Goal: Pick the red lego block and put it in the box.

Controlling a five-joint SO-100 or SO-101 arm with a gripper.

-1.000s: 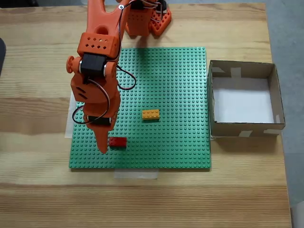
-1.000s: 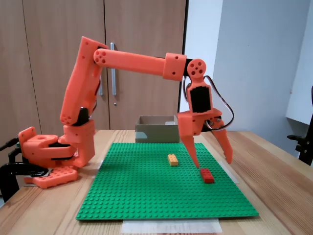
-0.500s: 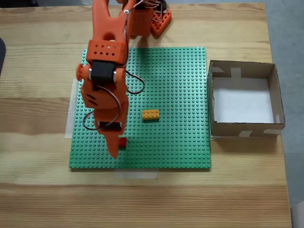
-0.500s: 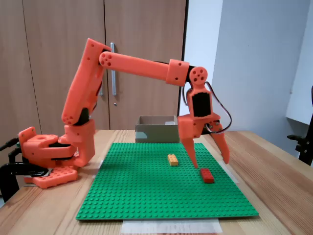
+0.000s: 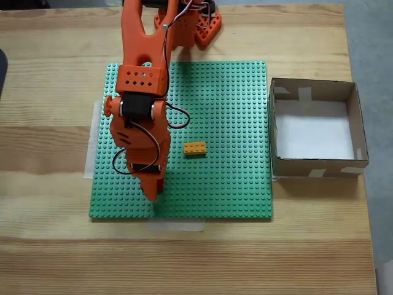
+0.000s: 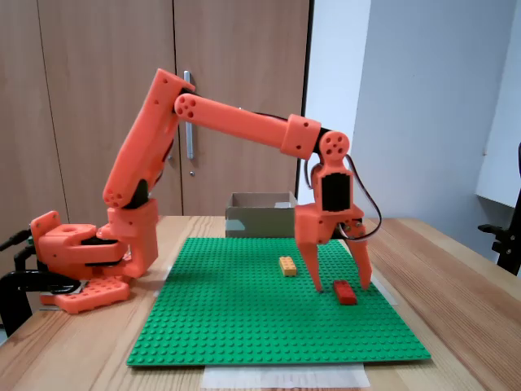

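Gripper [image 6: 339, 287] low at centre-right of the side fixed view, fingers spread wide with tips down near the green baseplate [image 6: 244, 326], one on each side of the red block [image 6: 345, 292]. The block lies on the plate, not gripped. From above, the arm [image 5: 142, 98] covers the block. Yellow brick [image 5: 194, 148] at mid-plate; box [image 5: 316, 91] at right edge of plate.

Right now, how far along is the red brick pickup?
Done: the approach. In a fixed view the open gripper is down at the green baseplate, its fingers straddling the red lego block. In hand: nothing; the block lies flat on the plate, not clamped. Left: close on it, lift, carry it to the box, which holds nothing, and release.
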